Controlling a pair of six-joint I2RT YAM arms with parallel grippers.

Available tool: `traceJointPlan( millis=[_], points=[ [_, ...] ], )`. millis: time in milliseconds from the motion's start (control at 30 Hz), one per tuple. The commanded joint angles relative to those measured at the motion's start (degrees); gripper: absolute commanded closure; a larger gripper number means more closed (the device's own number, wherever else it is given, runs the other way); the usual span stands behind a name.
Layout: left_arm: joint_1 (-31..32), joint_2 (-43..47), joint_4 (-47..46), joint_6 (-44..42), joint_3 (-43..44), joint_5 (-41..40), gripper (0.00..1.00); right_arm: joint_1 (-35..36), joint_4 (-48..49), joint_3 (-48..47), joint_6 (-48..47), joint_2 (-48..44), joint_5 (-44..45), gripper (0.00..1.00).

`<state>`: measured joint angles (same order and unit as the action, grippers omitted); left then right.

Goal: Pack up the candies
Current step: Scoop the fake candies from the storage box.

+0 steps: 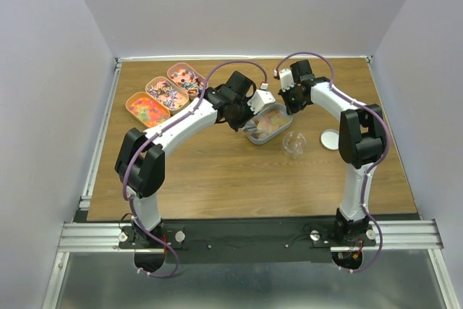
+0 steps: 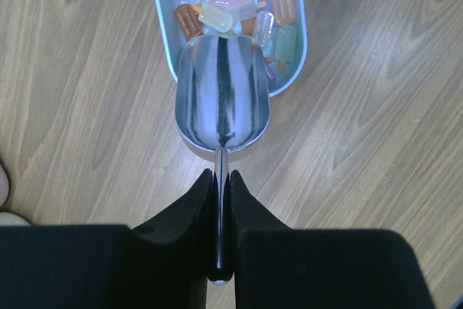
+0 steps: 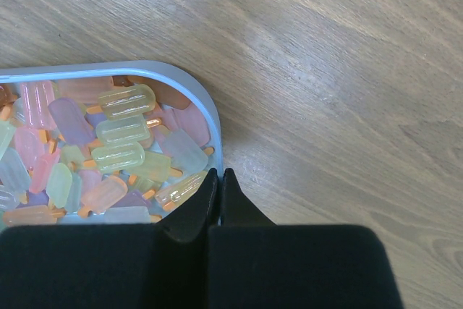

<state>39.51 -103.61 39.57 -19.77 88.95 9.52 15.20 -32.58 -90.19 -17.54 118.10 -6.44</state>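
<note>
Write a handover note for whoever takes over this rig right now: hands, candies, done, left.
Left hand: shut on the handle of the metal scoop; its bowl is empty, lip over one end of the oval tin.
Right hand: shut on that tin's rim.
Candies: pastel popsicle shapes fill this tin; three more tins of sweets stand at the table's far left.
Done: nothing scooped; the clear container beside the tin looks empty.
Left: scoop and transfer them.
</note>
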Motion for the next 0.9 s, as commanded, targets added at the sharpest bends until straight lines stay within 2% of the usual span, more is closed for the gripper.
traceJointPlan(
  millis=[0,400,867],
  points=[
    [0.92,-1.68,4.99,1.49,2.81,-3.98,1.00,-0.26,2.52,0.10,-0.21,1.43,1.43,0.99],
    [2.24,-5.54,7.89,1.66,7.99,-5.39,1.00,-0.17,2.87,0.46,0.14,1.16,0.81,0.99],
    [3.03,-11.43,8.07,1.75,13.00,-2.31,1.00,-0.17,3.31,0.28,0.49,1.78,-0.68,0.99]
  ],
)
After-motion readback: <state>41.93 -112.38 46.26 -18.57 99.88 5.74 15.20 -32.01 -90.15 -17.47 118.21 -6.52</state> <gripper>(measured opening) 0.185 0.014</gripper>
